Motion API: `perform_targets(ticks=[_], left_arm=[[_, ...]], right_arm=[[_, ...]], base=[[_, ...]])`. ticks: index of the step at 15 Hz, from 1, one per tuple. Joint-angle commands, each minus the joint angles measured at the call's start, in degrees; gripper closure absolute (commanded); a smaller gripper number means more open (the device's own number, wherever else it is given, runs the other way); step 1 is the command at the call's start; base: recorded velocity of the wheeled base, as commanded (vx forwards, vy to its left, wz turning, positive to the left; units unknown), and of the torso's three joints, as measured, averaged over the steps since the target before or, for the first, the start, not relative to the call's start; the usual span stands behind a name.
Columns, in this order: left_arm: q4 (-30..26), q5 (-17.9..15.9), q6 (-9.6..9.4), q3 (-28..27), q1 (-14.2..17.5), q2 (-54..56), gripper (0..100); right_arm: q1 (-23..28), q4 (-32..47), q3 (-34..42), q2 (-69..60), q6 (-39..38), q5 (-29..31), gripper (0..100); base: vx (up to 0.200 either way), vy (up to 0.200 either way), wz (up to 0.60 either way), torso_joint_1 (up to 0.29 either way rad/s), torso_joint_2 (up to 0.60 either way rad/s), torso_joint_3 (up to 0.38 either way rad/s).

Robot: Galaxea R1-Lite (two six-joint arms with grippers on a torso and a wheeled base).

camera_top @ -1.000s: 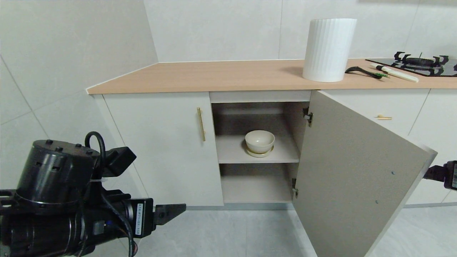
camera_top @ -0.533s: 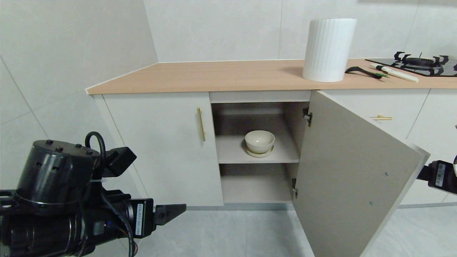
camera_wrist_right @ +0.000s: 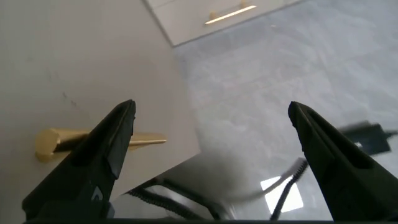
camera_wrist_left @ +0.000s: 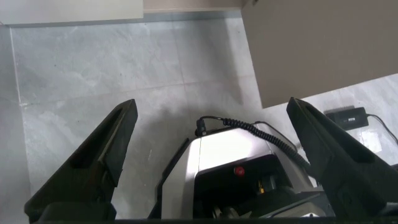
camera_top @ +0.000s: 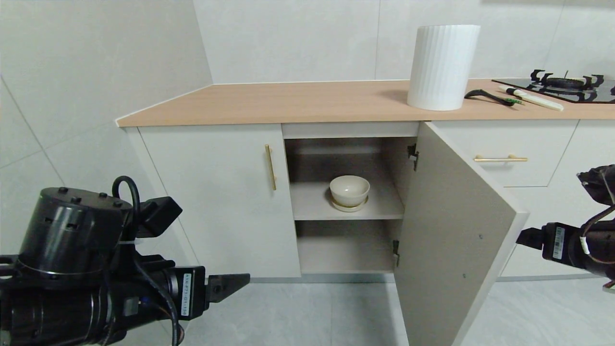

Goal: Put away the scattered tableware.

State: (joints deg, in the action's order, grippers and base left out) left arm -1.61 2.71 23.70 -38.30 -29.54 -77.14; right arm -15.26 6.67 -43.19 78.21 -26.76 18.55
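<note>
A low kitchen cupboard (camera_top: 336, 158) stands open beneath a wooden counter (camera_top: 288, 102). On the cupboard's upper shelf (camera_top: 312, 202), near the middle, a cream bowl (camera_top: 349, 190) sits upright on a small plate (camera_top: 348, 207).

The door (camera_top: 456, 230) is hinged on the cupboard's right side and stands partway open, angled out from the front. The right gripper (camera_top: 528, 238) is to the right of the cupboard, just beyond the door's free edge, on the door's outer face. In the right wrist view, the right gripper (camera_wrist_right: 211, 107) has its jaws spread wide. The door's gold handle (camera_wrist_right: 93, 142) lies close beside one finger, and it is not pinched.

The left gripper (camera_top: 229, 286) is low down and well to the left of the cupboard opening. It is in front of the closed neighbouring door (camera_top: 216, 202). In the left wrist view, the left gripper (camera_wrist_left: 211, 109) has its jaws spread wide above the grey tiled floor (camera_wrist_left: 93, 68).

A tall white ribbed canister (camera_top: 443, 67) stands on the counter above the cupboard's right edge. Farther right of the cupboard, a black-handled utensil (camera_top: 485, 96) and a pale stick-like utensil (camera_top: 531, 99) lie near each other on the counter. A black hob (camera_top: 567, 87) is just beyond them. A drawer with a gold pull (camera_top: 499, 158) sits to the right of the cupboard, behind the open door.
</note>
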Motion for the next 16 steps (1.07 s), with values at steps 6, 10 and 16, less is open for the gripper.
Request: perform_targets(ticks=[6, 10, 16], left_arm=[[-0.1, 0.0, 0.03, -0.1, 0.0, 1.1, 0], [-0.1, 0.1, 0.12, -0.2, 0.1, 1.3, 0], [-0.1, 0.1, -0.06, 0.0, 0.1, 1.8, 0]], right_arm=[[-7.9, -1.3, 1.1, 2.1, -2.7, -0.6, 0], [-12.8, -8.8, 0.1, 9.0, -2.2, -0.4, 0], [-13.6, -10.0, -11.5, 18.9, 6.5, -6.3, 0]], base=[[0.0, 0.0, 0.0, 0.0, 0.0, 0.0], [0.0, 0.0, 0.0, 0.0, 0.0, 0.0], [0.0, 0.0, 0.0, 0.0, 0.0, 0.0]])
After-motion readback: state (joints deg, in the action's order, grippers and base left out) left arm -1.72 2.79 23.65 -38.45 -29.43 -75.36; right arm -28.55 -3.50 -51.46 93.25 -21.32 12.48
